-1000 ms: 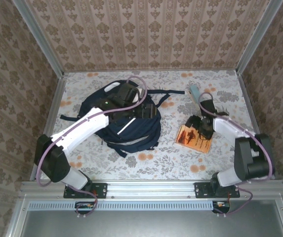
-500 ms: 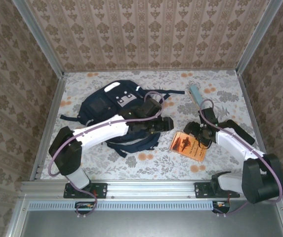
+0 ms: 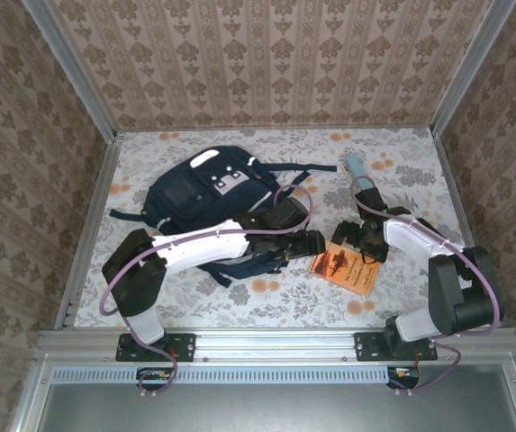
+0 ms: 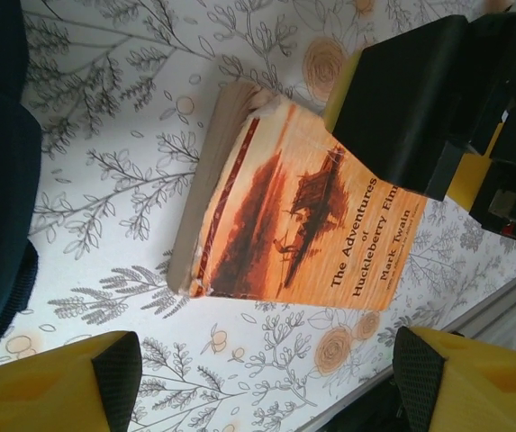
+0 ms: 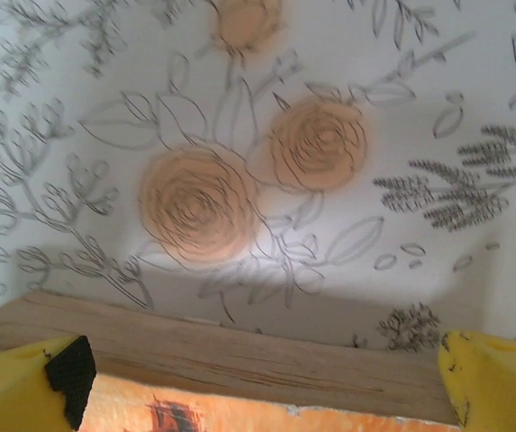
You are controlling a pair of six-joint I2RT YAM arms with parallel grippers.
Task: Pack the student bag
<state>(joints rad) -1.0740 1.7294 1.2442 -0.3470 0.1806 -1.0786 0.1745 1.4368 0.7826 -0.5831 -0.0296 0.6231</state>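
Far-left part of the worktop (image 3: 276,301): student bag (image 3: 194,189), dark navy, lying flat with the pale dotted patches facing up; straps trailing out toward the left edge and toward the right.
Near edge of the bag: crossed by the left arm (image 3: 194,245), stretched rightward toward the book.
Book (image 3: 348,264): orange paperback, flat on the worktop right of centre, closer to the near edge than to the far one; near the bag but apart from it, bare floral surface between. Cover up, titled "The Adventures of Huckleberry Finn", Mark Twain.
Left fingers (image 3: 314,241): just beside the book's left side. Seen from the left wrist as yellow with black pads, spread wide and released, nothing between them but worktop; book lying beyond the tips, untouched.
Right fingers (image 3: 355,236): at the book's far side, facing the left pair across the cover. Seen from the right wrist as spread wide and released, one at each bottom corner of the view, the book's pale page edge running across the gap between; contact with the book not clear.
Teal object (image 3: 356,166): small, toward the far-right corner, well apart from bag and book.
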